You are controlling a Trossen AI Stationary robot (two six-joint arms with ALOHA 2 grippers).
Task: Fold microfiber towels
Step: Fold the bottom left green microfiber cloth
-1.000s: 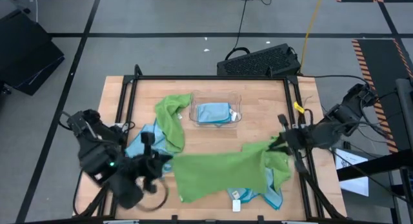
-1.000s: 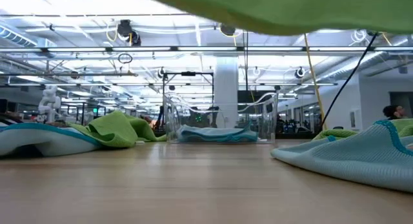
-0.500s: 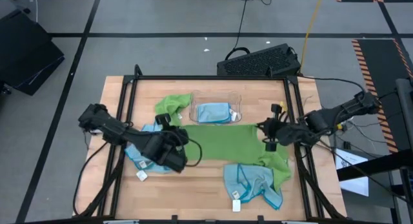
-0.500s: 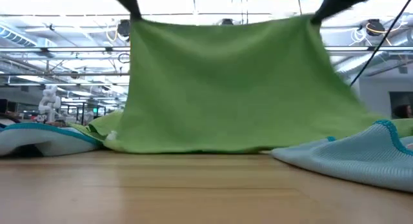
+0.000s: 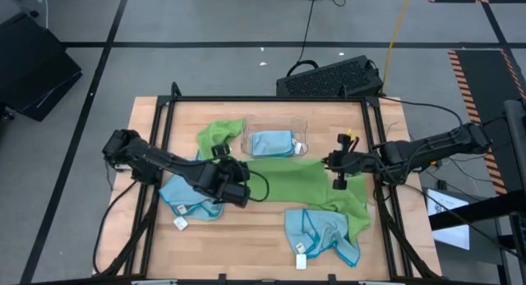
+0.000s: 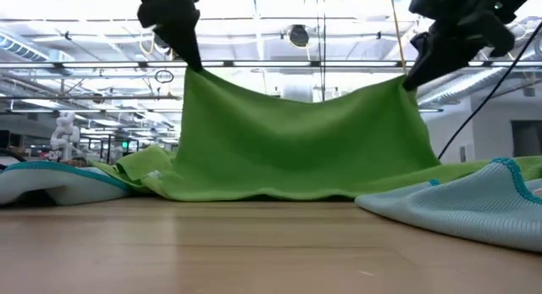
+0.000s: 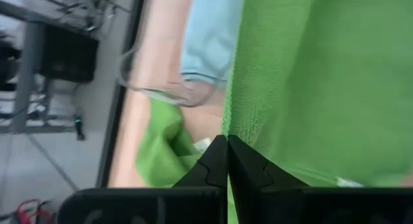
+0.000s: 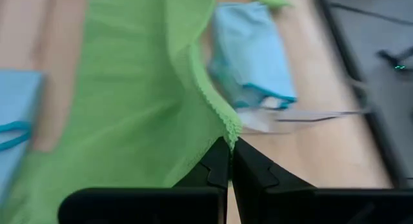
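Observation:
A lime green microfiber towel (image 5: 289, 182) hangs spread between my two grippers at mid-table. Its top edge sags a little and its lower edge (image 6: 271, 193) lies on the wood. My left gripper (image 5: 245, 178) is shut on the towel's upper left corner, and my right gripper (image 5: 335, 168) is shut on the upper right corner. Another green towel (image 5: 219, 140) lies crumpled at the far left. A light blue towel (image 5: 187, 196) lies under my left arm. A second blue towel (image 5: 322, 234) lies near the front edge, partly on green cloth. My left gripper pinches the green towel's upper left corner (image 7: 231, 124) between its two fingertips, slanting down from the table's left. The cloth hangs below the fingers (image 6: 188, 50). My right gripper pinches the upper right corner (image 8: 230, 128) at the hemmed edge, slanting down from the table's right. The towel hangs below it with its bottom on the table.
A clear plastic tray (image 5: 246, 131) holding a folded blue towel (image 5: 273, 143) stands just beyond the hanging towel. A dark frame (image 5: 271, 98) borders the table. A black box-like case lies past the far edge. Bare wood shows at the front middle (image 5: 246, 244).
Both grippers have come down and gone toward the far edge, staying shut on the green towel. The towel, held high near the front edge before, now hangs lower at mid-table. Its bottom edge has settled on the wood and its top edge sags.

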